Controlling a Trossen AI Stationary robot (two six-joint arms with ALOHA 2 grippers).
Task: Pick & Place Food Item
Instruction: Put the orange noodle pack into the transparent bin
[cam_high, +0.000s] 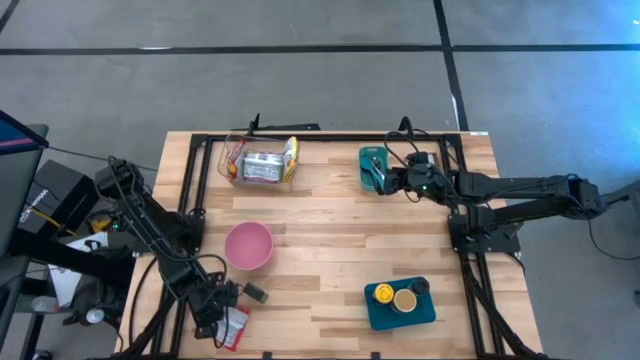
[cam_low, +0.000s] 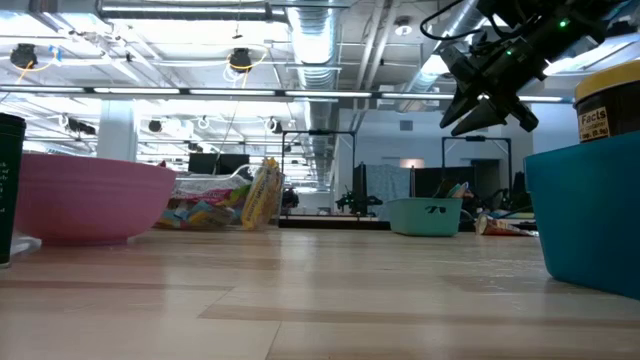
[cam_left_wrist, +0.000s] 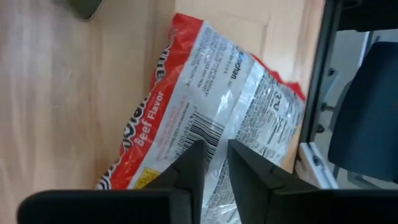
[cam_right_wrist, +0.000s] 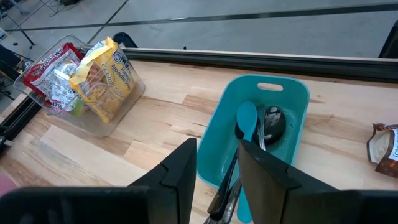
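A red and silver ramen packet marked "Beef Flavor" lies flat on the table's near left corner. My left gripper points steeply down onto it, its fingers drawn close together above the wrapper. A pink bowl stands just beyond it. My right gripper hangs open above a teal utensil tray at the far right, with nothing between its fingers. My left gripper is closing just above the packet's silver printed face near the barcode, coming from above and slanting down. The packet lies on the table. Whether a fold of the wrapper is caught, I cannot tell.
A clear bin of food packets stands at the far left. A teal tray with cans sits near right, and a small dark object lies beside the packet. A brown packet lies by the utensil tray. Black frame rails line the sides.
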